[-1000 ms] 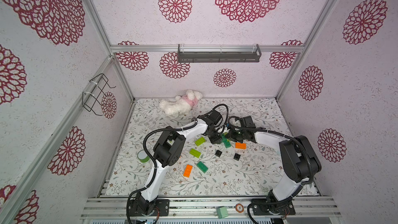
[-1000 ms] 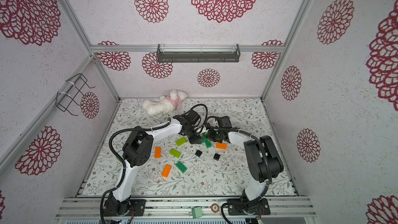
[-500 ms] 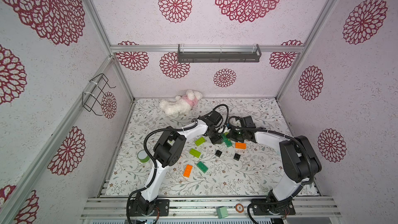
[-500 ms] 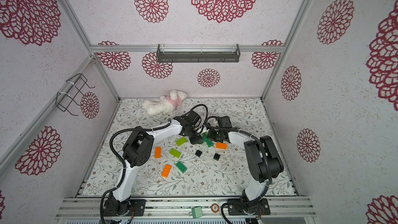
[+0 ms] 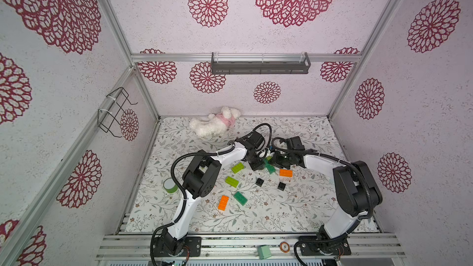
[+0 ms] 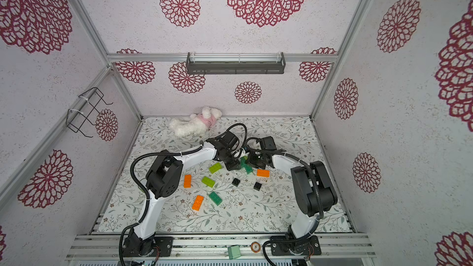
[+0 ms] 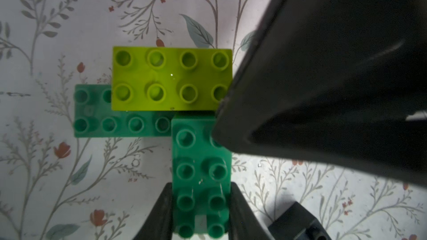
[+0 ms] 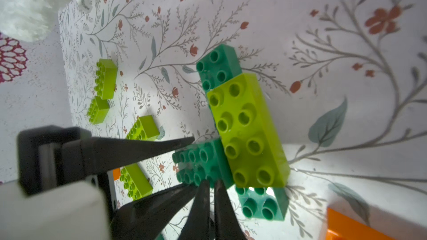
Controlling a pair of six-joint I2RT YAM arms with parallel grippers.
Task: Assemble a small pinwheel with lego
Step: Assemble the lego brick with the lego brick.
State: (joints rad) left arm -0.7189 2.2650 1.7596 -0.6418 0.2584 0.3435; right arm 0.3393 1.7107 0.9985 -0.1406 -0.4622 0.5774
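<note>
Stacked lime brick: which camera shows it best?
Left wrist: the stacked lime brick faces the camera squarely, large and sharp. Right wrist shows it whole but slanted; in both top views it is almost hidden.

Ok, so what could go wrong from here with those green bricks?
Two risks. The tips of the right gripper sit close beside the left gripper, which clamps the held dark green brick, so the two may collide. That brick meets the lime green brick only at one end; a push could tilt it or shift both.
</note>
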